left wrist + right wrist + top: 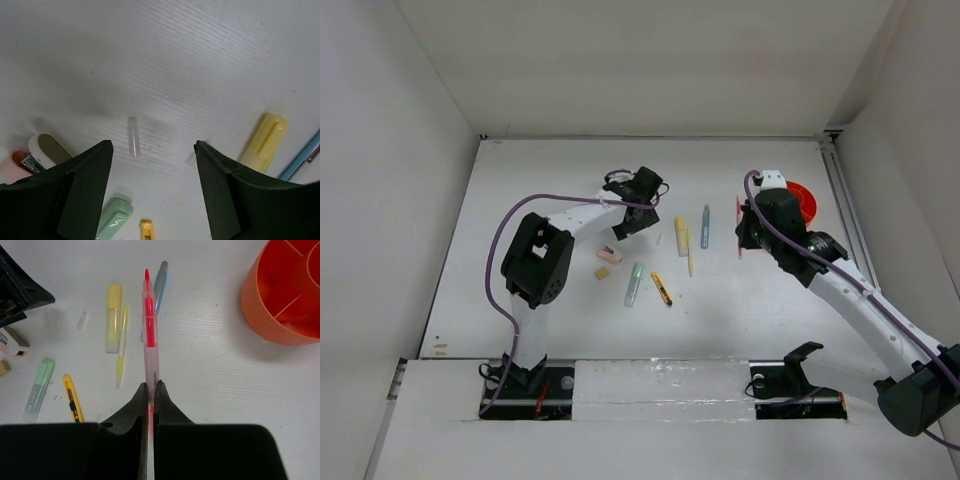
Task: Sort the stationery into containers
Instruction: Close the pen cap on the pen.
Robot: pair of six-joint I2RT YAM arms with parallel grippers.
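Note:
My right gripper (150,386) is shut on a red pen (149,325), which sticks out ahead of the jaws above the table. The orange pot (270,315), divided inside, stands to its right. From above, the red pen (738,208) hangs just left of the pot (805,200). My left gripper (152,146) is open over bare table, with a small clear cap (133,136) lying between its fingers. On the table lie a yellow marker (113,315), a thin yellow pen (121,347), a grey-blue pen (160,282), a pale green marker (39,387) and a yellow-black box cutter (71,397).
A pink eraser (610,255) and a tan eraser (603,272) lie left of the green marker (634,284). A second clear cap (191,159) sits by the left gripper's right finger. White walls close in the table at the back and on both sides.

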